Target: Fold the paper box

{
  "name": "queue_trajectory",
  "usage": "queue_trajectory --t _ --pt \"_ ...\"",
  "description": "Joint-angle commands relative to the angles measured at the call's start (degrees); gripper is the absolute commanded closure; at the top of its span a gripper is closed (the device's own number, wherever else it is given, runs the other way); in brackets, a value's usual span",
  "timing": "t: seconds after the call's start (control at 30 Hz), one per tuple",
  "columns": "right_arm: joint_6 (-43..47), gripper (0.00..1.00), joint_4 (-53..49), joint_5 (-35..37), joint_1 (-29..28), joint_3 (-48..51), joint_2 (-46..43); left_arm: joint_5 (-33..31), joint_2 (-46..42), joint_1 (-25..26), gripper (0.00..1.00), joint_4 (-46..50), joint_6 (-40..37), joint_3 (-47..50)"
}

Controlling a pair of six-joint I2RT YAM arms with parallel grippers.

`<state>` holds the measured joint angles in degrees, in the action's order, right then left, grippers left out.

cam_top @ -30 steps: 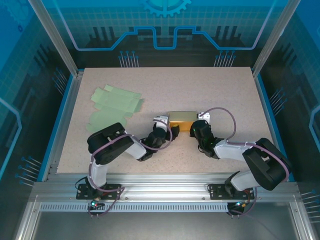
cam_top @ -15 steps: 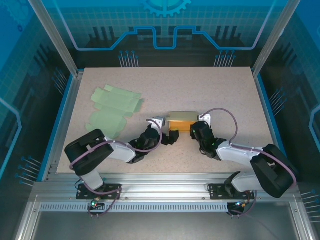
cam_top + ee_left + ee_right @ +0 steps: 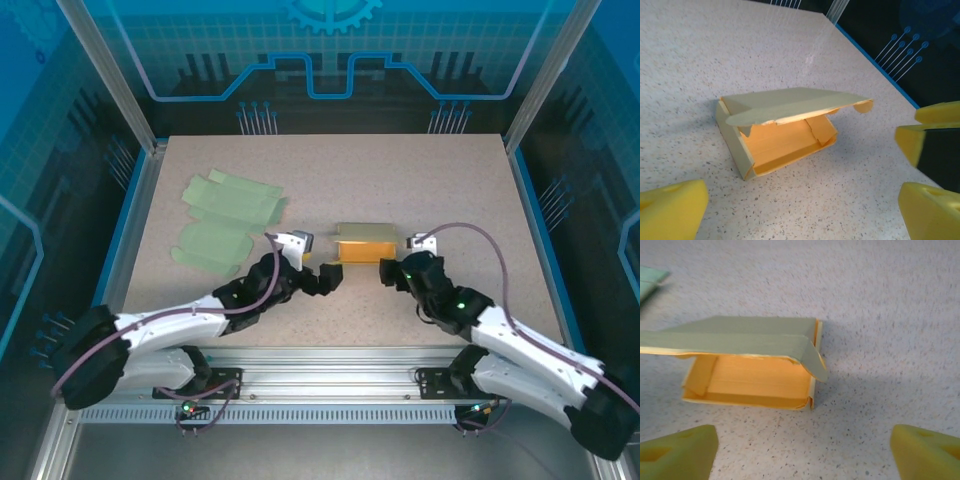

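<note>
The paper box (image 3: 365,243) lies in the middle of the table, yellow-orange inside with a grey-green lid. Its lid hangs partly raised over the open front, as the left wrist view (image 3: 785,135) and the right wrist view (image 3: 755,365) show. My left gripper (image 3: 322,278) is open just off the box's near left corner, its yellow pads spread wide around bare table (image 3: 800,215). Off the near right corner, my right gripper (image 3: 393,272) is also open and holds nothing (image 3: 802,455). Neither gripper touches the box.
Two flat green paper sheets (image 3: 230,200) (image 3: 210,245) lie at the left of the table, one edge showing in the right wrist view (image 3: 650,277). Aluminium frame posts and blue walls ring the speckled tabletop (image 3: 450,180).
Both arms have risen, still close beside the box's ends. Both grippers have opened wide, and the box now sits free.
</note>
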<state>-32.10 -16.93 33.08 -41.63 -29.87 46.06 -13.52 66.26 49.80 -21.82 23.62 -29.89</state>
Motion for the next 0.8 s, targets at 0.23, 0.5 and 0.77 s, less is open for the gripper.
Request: queue_trajectory --t 0.23,0.5,0.77 --pt "-2.0 0.0 -15.5 -5.6 5.6 -15.0 -6.0 -0.5 5.7 -4.5 0.01 18.7 -5.2 -18.9" --pt "0.5 0.0 -22.3 -16.0 17.3 -29.5 13.3 4.6 21.7 -10.5 0.01 29.5 -7.3 -37.1" --pt "3.6 0.01 -21.9 -27.1 22.5 -35.9 32.3 4.0 32.6 -11.2 0.01 33.0 -6.5 -42.9"
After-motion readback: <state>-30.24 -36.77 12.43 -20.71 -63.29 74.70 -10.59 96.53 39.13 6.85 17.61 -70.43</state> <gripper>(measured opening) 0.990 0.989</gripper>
